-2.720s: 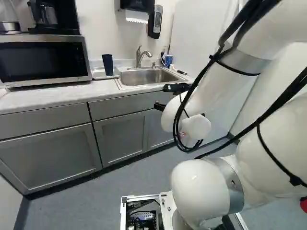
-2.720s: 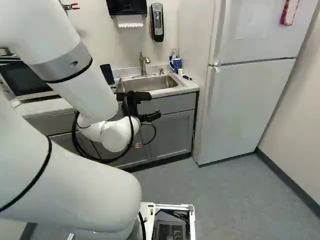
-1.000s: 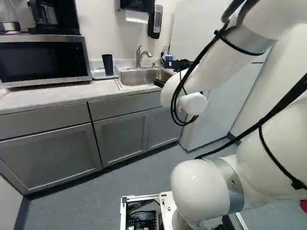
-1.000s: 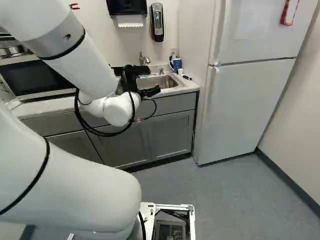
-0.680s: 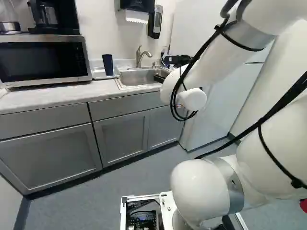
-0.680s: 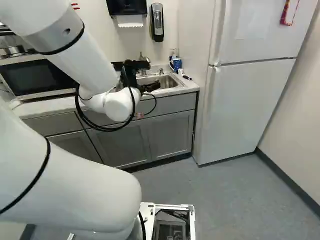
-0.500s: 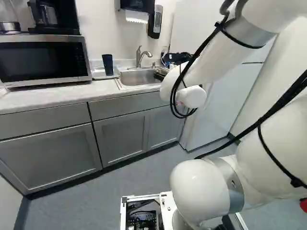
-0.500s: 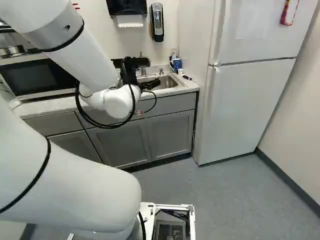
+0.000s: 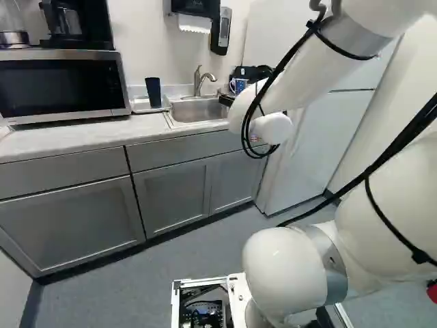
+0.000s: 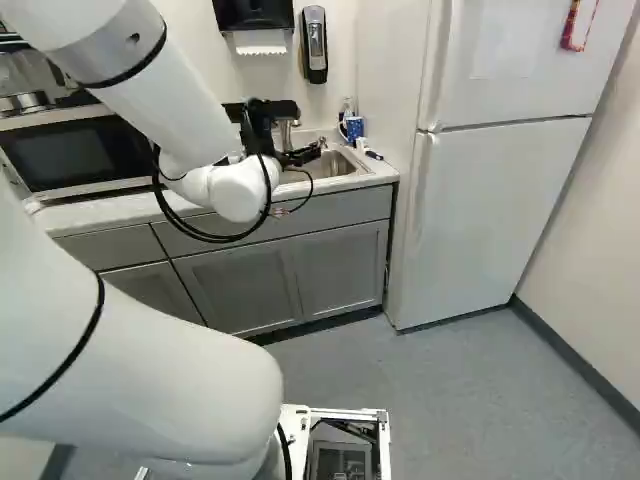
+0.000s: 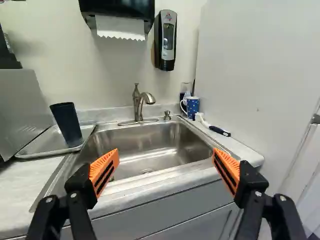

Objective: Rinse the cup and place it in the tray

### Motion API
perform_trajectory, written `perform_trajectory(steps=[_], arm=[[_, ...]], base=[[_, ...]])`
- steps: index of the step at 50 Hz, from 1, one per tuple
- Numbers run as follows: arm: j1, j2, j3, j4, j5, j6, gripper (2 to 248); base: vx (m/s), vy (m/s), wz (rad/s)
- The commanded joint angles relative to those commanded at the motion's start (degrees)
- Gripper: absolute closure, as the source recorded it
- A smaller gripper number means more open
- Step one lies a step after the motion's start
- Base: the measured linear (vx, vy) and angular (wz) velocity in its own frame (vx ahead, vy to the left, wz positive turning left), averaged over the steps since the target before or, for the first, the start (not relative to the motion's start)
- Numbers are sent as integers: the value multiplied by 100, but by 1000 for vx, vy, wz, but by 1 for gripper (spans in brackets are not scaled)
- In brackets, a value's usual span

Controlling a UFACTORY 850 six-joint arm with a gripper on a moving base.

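Higher and further toward the sink than in the earliest frame, the hand has risen with my arm, while the base has stayed put. I have the hand wide open, its orange pads well apart, and it holds nothing.

Ahead of the hand, the sink shows through the gap between its fingers, with the faucet beyond at the back rim. Past the finger on the microwave's side, the tray sits on the counter beside the sink, and the dark cup stands on it, well out of reach of the pads. That microwave is on the far side of the tray from the sink.

Across the sink from the tray, ahead of the hand's other finger, I see the blue mug on the counter, a dark-handled brush just beside it.
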Motion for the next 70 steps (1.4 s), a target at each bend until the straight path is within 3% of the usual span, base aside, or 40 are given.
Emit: perform_trajectory(steps=[70], arm=[[0, -155, -1007, 0, -997, 0, 3]], base=[[0, 0, 0]])
